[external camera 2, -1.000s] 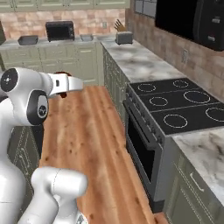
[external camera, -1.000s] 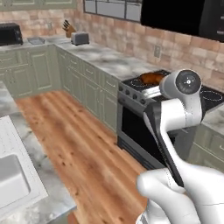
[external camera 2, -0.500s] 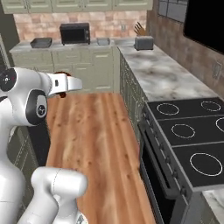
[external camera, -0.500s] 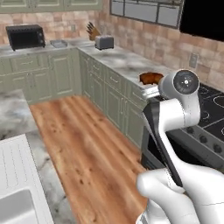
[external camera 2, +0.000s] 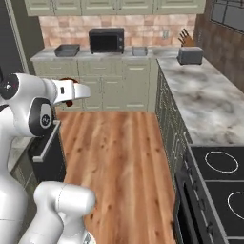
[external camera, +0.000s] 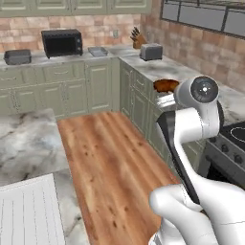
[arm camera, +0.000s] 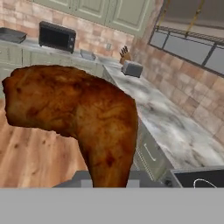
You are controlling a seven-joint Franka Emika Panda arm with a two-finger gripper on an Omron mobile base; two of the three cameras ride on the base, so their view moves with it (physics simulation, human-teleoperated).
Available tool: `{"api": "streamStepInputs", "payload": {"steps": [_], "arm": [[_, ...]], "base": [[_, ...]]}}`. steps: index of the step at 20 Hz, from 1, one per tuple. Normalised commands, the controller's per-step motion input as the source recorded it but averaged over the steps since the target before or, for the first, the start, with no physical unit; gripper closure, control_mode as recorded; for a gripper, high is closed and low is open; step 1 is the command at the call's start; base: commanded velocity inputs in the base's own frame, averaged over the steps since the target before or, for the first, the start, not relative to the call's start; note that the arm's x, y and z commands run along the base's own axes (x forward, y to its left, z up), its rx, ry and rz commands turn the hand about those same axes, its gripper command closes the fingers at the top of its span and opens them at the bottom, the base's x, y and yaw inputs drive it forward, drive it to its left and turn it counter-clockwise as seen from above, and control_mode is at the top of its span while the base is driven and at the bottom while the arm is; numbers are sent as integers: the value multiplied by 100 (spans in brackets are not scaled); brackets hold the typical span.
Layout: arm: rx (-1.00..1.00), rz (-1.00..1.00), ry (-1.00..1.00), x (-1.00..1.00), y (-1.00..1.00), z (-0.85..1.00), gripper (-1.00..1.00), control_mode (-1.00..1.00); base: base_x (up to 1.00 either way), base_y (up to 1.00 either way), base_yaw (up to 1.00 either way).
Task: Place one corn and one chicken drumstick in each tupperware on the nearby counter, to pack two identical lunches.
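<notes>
The white arm's two-finger gripper (external camera: 165, 92) is clamped narrowly on a brown-orange roasted chicken drumstick (arm camera: 74, 113), carried in the air above the wood plank floor (external camera: 112, 162), beside the olive-green cabinet fronts. In the hand view the drumstick looms large, its thick end up and its narrow end running down toward the fingers. On the grey-white marbled stone counter (external camera 2: 202, 95) along the brick wall sit a black microwave (external camera 2: 106, 40), a shallow rectangular grey tupperware tray (external camera 2: 66, 50) to its left, a second grey tray (external camera 2: 139, 51) to its right, a wooden knife block (external camera 2: 187, 39) and a grey toaster (external camera 2: 190, 55). A black stove top (external camera 2: 224, 183) adjoins the counter's near end.
</notes>
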Motion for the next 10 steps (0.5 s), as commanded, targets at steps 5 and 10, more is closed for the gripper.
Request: {"api": "streamStepInputs", "payload": {"steps": [5,10], "arm": [[0,0,0,0,0,0,100,100],[0,0,0,0,0,0,100,100]], "base": [[100,-6,25],[100,-15,16]]}}
